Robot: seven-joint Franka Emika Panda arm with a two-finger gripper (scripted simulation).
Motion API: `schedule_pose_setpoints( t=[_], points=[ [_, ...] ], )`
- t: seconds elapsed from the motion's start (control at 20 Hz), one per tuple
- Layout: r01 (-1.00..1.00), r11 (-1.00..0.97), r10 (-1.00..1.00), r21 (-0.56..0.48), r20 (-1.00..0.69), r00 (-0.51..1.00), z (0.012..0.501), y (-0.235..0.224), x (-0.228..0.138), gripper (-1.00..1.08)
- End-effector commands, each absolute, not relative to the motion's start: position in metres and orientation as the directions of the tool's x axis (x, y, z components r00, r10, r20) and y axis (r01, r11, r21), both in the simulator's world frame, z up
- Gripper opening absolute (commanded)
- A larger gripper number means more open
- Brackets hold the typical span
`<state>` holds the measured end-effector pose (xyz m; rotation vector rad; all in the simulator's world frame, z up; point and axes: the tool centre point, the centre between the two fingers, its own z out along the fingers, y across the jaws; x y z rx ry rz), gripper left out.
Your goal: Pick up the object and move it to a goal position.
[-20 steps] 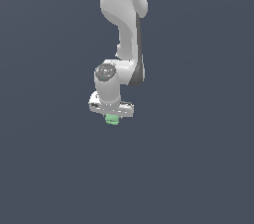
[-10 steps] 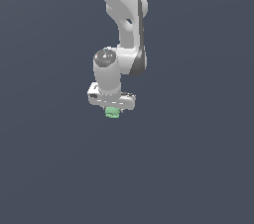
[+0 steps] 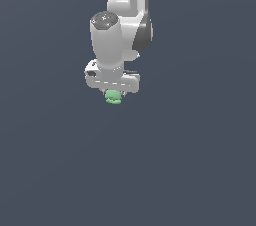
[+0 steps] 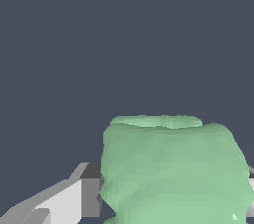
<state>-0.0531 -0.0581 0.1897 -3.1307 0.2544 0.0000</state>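
The object (image 3: 114,98) is a small light-green lumpy block that hangs under the white arm, near the middle of the exterior view. My gripper (image 3: 113,95) is shut on it, and the block pokes out just below the white hand. In the wrist view the object (image 4: 171,168) fills the near part of the picture, with one grey-and-white finger (image 4: 74,196) pressed against its side. The other finger is almost wholly hidden behind the block.
A plain dark grey-blue background surrounds the arm in both views. The white arm (image 3: 125,25) comes down from the upper edge of the exterior view. No other objects, edges or markers show.
The arm has risen in the exterior view, carrying the green block upward with it, and the wrist has tilted so the hand sits higher in the picture.
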Motion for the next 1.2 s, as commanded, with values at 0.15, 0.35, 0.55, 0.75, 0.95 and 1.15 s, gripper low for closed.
schedule_pose_setpoints(
  t=[0.15,0.35,0.55,0.75,0.95,1.15],
  points=[
    [-0.162,-0.987,-0.162,0.001,0.000,0.987,0.254,-0.053,-0.066,-1.00],
    [-0.162,-0.987,-0.162,0.001,0.000,0.987,0.299,-0.050,-0.075,-1.00],
    [-0.162,-0.987,-0.162,0.001,0.000,0.987,0.341,-0.046,-0.082,-1.00],
    [-0.162,-0.987,-0.162,0.001,0.000,0.987,0.376,-0.044,-0.088,-1.00],
    [-0.161,-0.987,-0.161,0.000,0.000,0.987,0.401,-0.041,-0.091,-1.00],
    [-0.161,-0.987,-0.161,0.000,0.000,0.987,0.418,-0.040,-0.093,-1.00]
  ],
)
